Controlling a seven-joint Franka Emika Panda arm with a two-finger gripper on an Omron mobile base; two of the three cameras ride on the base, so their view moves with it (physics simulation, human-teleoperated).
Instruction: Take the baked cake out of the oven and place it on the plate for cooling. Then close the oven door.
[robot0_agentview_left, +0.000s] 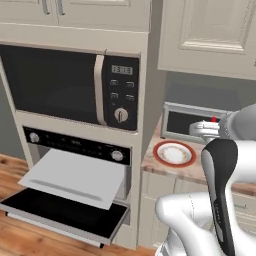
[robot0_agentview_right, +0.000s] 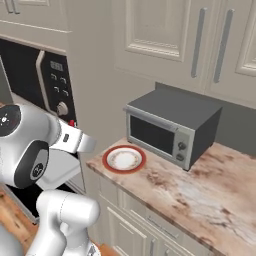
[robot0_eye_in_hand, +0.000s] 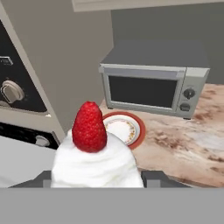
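Main risk: the small white wedge of cake with the red berry on top (robot0_eye_in_hand: 94, 157) tipping or slipping out if the claw (robot0_eye_in_hand: 96, 179) swings fast toward the round red-rimmed white plate (robot0_eye_in_hand: 124, 130); another is clipping the small silver toaster oven (robot0_eye_in_hand: 153, 78) just behind it. Claw pinches the cake, fingers either side, carried in the air short of the plate on the marbled counter (robot0_agentview_right: 200, 185). The dark-glass drop-down oven door (robot0_agentview_left: 65, 212) hangs open, not yet shut.

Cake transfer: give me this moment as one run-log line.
claw: shut on cake | cake: carried toward plate, not yet over it | plate: bare, on counter | oven door: down, open
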